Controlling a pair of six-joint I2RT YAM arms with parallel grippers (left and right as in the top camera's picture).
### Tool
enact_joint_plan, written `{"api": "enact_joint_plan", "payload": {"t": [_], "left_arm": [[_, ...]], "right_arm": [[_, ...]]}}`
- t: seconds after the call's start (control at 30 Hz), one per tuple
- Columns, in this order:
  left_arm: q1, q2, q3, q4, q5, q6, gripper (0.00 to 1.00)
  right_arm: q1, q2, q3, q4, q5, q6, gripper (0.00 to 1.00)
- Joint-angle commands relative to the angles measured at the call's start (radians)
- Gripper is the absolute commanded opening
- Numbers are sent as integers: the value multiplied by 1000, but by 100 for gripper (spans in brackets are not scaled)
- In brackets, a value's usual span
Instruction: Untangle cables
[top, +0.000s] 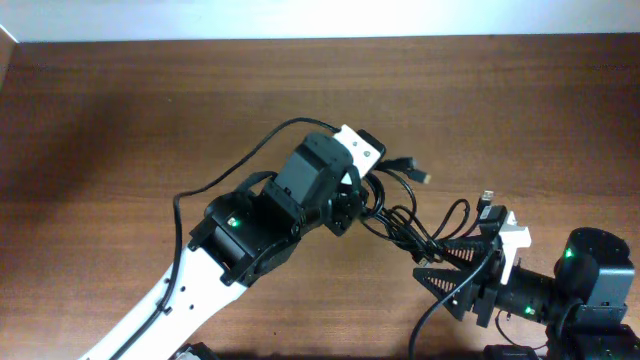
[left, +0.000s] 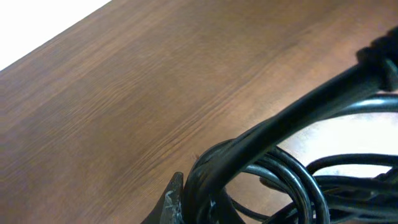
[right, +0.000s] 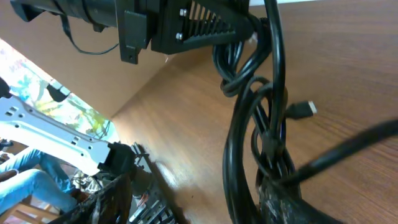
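From overhead, the cables (top: 410, 218) hang tangled toward the tabletop's (top: 120, 110) right near corner, with the left fingers (top: 350, 210) clenched on them. The left wrist view shows the black loops close up. In the right wrist view, the right fingers (right: 205, 25) stand spread apart with the cables between them, not grasped.

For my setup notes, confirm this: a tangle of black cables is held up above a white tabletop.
Not quite. The tabletop is brown wood, not white, as the overhead view shows. The rest holds: a tangle of black cables is held up above it.
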Motion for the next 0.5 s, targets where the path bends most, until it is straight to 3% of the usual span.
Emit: {"api": "enact_joint_plan", "payload": {"t": [0.0, 0.27, 0.4, 0.47], "left_arm": [[2, -4, 5, 18, -117, -211, 0], [2, -4, 5, 65, -137, -715, 0], [2, -4, 5, 58, -138, -725, 0], [2, -4, 5, 32, -137, -725, 0]], "right_arm": [[-3, 1, 12, -13, 31, -11, 64], [-3, 1, 12, -45, 103, -11, 64], [-3, 1, 12, -84, 299, 6, 64], [-3, 1, 12, -136, 571, 149, 64]]}}
